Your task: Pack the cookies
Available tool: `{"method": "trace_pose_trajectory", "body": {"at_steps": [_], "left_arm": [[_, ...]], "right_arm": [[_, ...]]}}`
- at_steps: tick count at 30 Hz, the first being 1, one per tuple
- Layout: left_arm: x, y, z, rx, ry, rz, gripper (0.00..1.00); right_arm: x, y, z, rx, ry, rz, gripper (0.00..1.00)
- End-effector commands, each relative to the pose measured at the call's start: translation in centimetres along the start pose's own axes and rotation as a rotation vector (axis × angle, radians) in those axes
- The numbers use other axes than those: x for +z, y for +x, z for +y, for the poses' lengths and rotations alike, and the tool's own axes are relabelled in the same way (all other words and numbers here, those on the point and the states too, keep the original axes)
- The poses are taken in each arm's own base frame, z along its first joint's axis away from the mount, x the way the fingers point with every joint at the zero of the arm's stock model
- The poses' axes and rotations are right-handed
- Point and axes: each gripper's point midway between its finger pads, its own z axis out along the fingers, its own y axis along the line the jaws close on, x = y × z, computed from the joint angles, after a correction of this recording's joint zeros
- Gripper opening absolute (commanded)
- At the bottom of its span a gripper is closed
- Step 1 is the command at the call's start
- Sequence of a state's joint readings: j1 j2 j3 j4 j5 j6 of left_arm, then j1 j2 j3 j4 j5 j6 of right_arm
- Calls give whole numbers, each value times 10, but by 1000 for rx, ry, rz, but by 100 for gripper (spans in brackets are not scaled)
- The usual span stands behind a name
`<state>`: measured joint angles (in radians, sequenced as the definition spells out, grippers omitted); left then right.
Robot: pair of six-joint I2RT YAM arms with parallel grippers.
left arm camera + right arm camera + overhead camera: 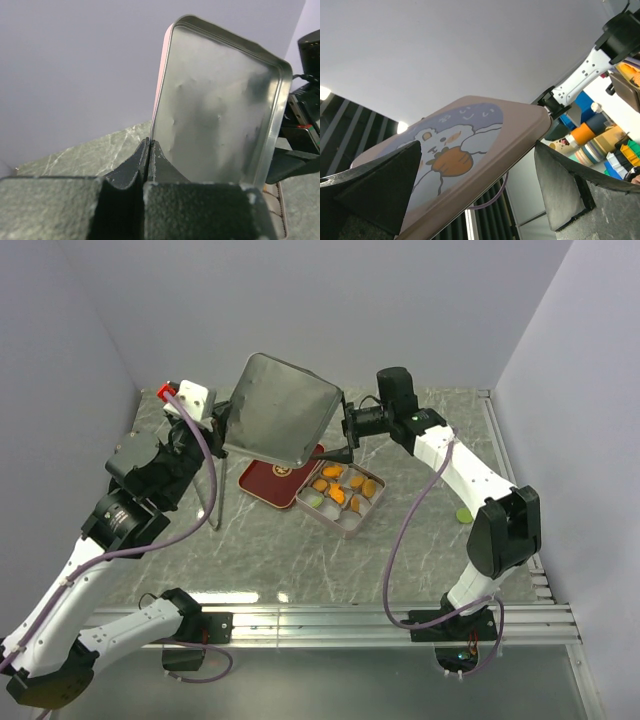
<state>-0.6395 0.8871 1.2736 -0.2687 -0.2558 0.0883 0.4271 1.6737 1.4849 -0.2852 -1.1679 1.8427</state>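
Observation:
The open metal tin (352, 521) sits mid-table holding several cookies (340, 490), mostly orange with a green one. One green cookie (463, 515) lies alone on the table to the right. My left gripper (222, 422) is shut on the edge of the tin's lid (275, 410), holding it raised and tilted above the table. In the left wrist view the fingers (150, 150) pinch the lid's rim (220, 105). My right gripper (342, 440) is open at the lid's right edge. In the right wrist view the lid's printed side (465, 150) lies between its spread fingers (480, 185), not gripped.
A flat red tin part (270, 480) lies on the table beside the open tin, partly under the raised lid. A metal rail (492, 430) runs along the right side. Walls close in the back and both sides.

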Motion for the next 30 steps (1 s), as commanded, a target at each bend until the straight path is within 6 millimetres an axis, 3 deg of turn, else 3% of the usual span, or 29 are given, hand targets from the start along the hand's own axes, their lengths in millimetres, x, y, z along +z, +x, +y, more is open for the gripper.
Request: {"method": "trace_pose_trajectory", "body": {"at_steps": [1, 7, 17, 21, 25, 30], "left_arm": [[1, -11, 5, 3, -36, -55, 1], [5, -8, 1, 23, -40, -51, 1], [8, -2, -18, 68, -47, -38, 1], [7, -1, -25, 141, -84, -31, 0], [4, -2, -19, 239, -219, -26, 1], [-1, -1, -31, 404, -258, -46, 0]], "right_arm": [[-9, 41, 13, -93, -34, 76, 100], [-9, 52, 21, -100, -66, 103, 98], [-7, 68, 38, -104, -144, 159, 81], [-6, 74, 39, -113, -149, 182, 79], [-6, 80, 36, -107, -133, 207, 77], [-9, 87, 27, -114, -100, 243, 77]]}}
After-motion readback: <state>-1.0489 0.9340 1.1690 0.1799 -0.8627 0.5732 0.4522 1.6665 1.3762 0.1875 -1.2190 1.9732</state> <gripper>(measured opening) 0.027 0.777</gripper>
